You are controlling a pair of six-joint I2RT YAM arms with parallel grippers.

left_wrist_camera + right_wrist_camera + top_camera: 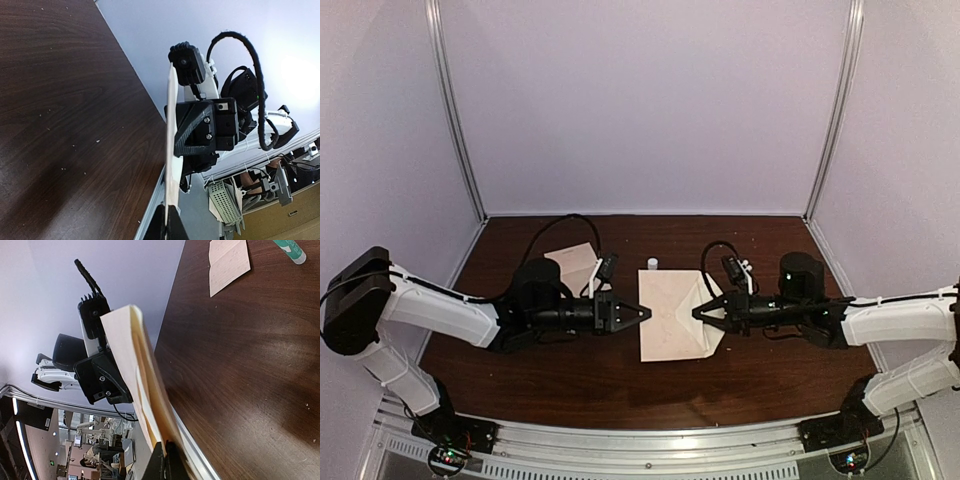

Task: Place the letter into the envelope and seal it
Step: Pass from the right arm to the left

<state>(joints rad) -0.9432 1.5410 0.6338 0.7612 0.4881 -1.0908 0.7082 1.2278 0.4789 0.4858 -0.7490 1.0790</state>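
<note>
No text, brand or number can be read anywhere. The green plastic tube with a white end, lying on the dark brown wooden surface, bears white marks on its label, too small and cropped to decipher.

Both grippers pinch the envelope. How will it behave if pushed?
Likely light and floppy: the envelope looks paper-thin edge-on from the left wrist. Held only at its side edges by the left gripper and right gripper, it would probably buckle, not slide.
</note>
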